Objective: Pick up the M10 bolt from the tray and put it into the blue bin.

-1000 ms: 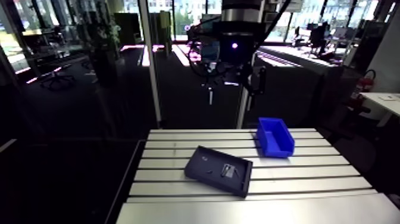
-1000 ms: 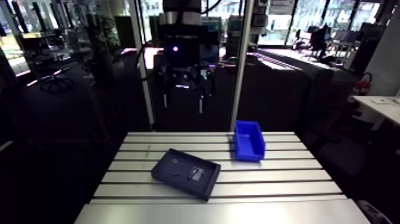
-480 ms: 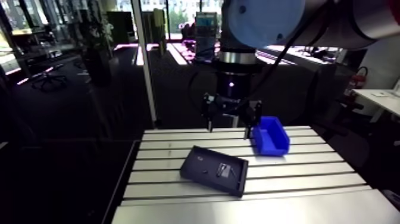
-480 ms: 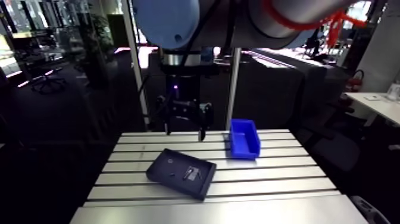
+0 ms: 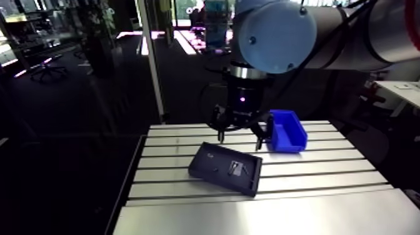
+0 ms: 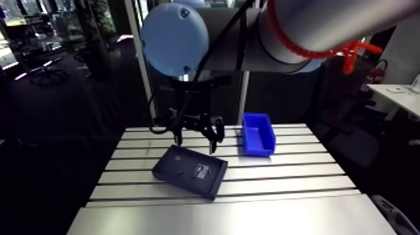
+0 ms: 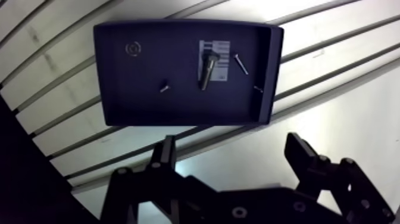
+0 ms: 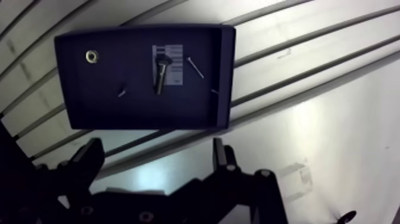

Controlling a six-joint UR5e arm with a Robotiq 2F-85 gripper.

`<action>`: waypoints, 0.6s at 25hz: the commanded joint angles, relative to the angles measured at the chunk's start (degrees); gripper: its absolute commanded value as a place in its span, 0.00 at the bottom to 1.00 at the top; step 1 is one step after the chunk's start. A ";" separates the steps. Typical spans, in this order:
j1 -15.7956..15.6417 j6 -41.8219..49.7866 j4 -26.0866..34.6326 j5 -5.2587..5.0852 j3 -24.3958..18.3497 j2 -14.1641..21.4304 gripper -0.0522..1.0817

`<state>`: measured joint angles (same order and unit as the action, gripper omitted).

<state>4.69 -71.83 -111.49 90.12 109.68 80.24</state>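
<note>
Since the earlier frames the end effector [image 7: 231, 140] has come down from high behind the counter [image 5: 312, 182] to hang just over the dark tray [image 7: 149, 110], at the centre of the arm view. Its fingers are spread wide and hold nothing. The M10 bolt [image 7: 206, 70] lies in the tray on a white label [image 7: 221, 59], ahead of the fingers. The blue bin [image 5: 287, 132] stands right of centre. The approach looks nearly done; the grasp is not yet begun.
</note>
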 commanded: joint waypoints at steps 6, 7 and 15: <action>-0.03 -0.01 -4.93 0.10 1.46 -3.65 0.06; 0.06 -0.01 -5.55 0.19 1.63 -4.00 0.06; -0.03 0.08 -9.68 0.28 3.48 -5.76 0.06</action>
<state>4.67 -71.78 -118.64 90.32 111.99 75.64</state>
